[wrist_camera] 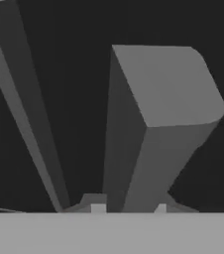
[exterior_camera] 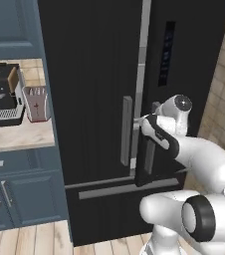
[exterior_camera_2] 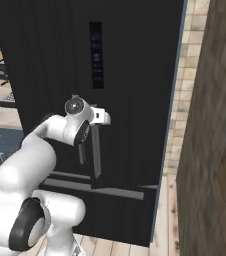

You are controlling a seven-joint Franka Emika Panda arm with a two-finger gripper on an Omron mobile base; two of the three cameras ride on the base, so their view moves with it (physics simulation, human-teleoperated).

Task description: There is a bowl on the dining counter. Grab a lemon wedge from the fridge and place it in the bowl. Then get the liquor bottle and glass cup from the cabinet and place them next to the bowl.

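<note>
You had the arm stretched forward and to the left, toward the tall black fridge (exterior_camera: pixel 99 99), with the gripper (exterior_camera: pixel 140 124) right up at the door handles near the middle seam. From the hand camera, the right-hand door handle (wrist_camera: pixel 156 129) stood between the two fingertips (wrist_camera: pixel 98 207) — they sat apart, one on either side of the grey bar, and you could not tell whether they actually pressed on it. The other handle (exterior_camera: pixel 126 130), on the left door, hung just beside the gripper, and the left fridge door looked closed, but the right one was slightly open. The lemon wedge, the bowl, the bottle and the cup were not anywhere you could see. Off to the left, on the pale counter (exterior_camera: pixel 20 134), stood a coffee machine (exterior_camera: pixel 4 94) and a toaster (exterior_camera: pixel 37 103), with blue cabinets (exterior_camera: pixel 25 189) below.
</note>
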